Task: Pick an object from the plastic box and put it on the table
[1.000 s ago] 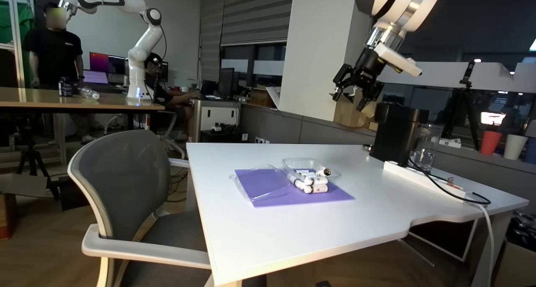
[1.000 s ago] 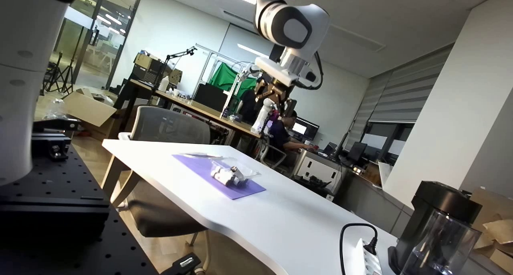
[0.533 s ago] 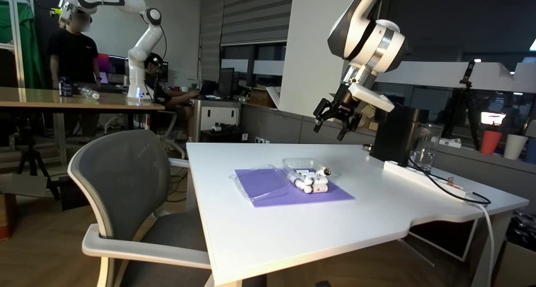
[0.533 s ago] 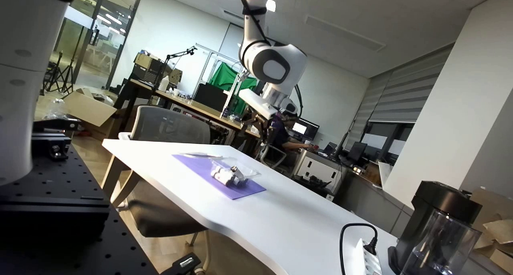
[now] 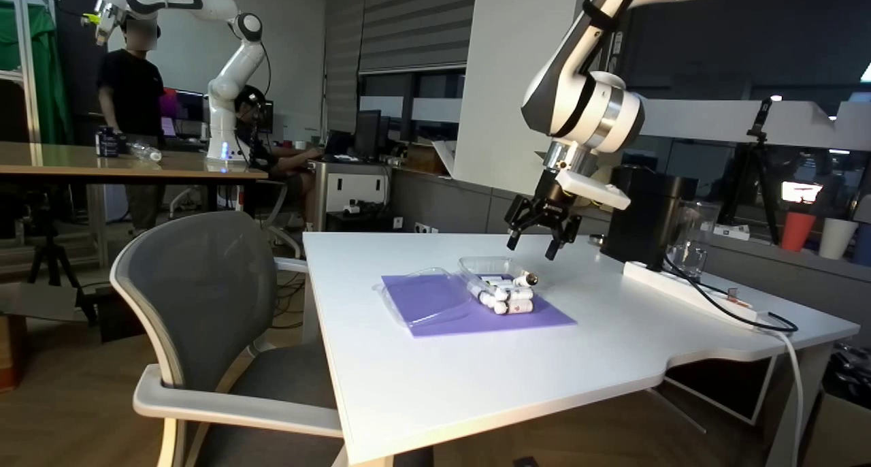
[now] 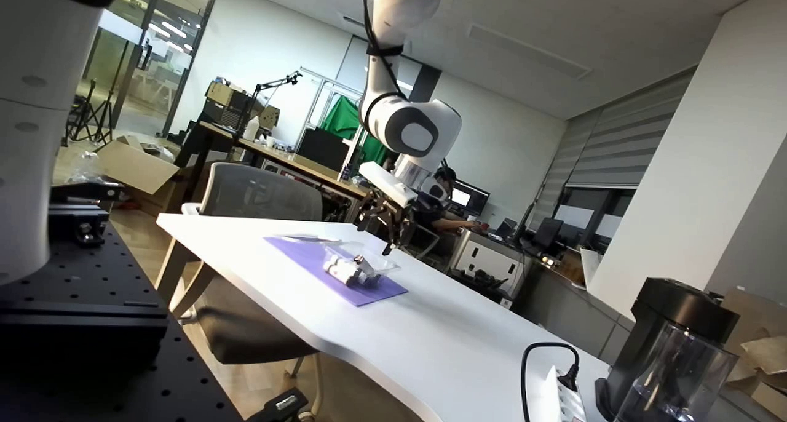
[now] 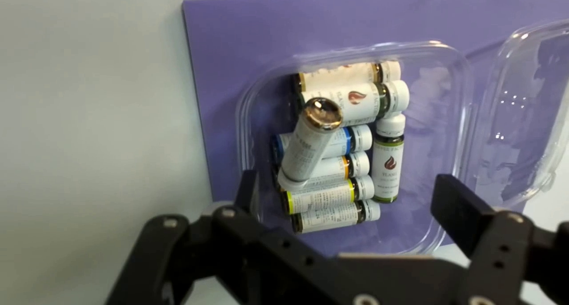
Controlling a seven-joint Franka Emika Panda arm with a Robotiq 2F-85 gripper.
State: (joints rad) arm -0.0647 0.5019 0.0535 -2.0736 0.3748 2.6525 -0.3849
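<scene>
The clear plastic box holds several small labelled bottles with white caps. It also shows in both exterior views. In the wrist view one bottle with a shiny brown base leans tilted on top of the lying ones. A green-banded bottle lies crosswise at their cap ends. The box stands on a purple mat on the white table. My gripper is open and empty above the box. In both exterior views the gripper hangs above and behind the box, touching nothing.
A clear lid lies beside the box on the purple mat. A black appliance with a clear tank and a white power strip with cables stand at the table's side. A grey chair stands at one edge.
My open gripper has come down and closer to the box, from high above the table's far side. The box and bottles have not moved. A person in the background has shifted.
</scene>
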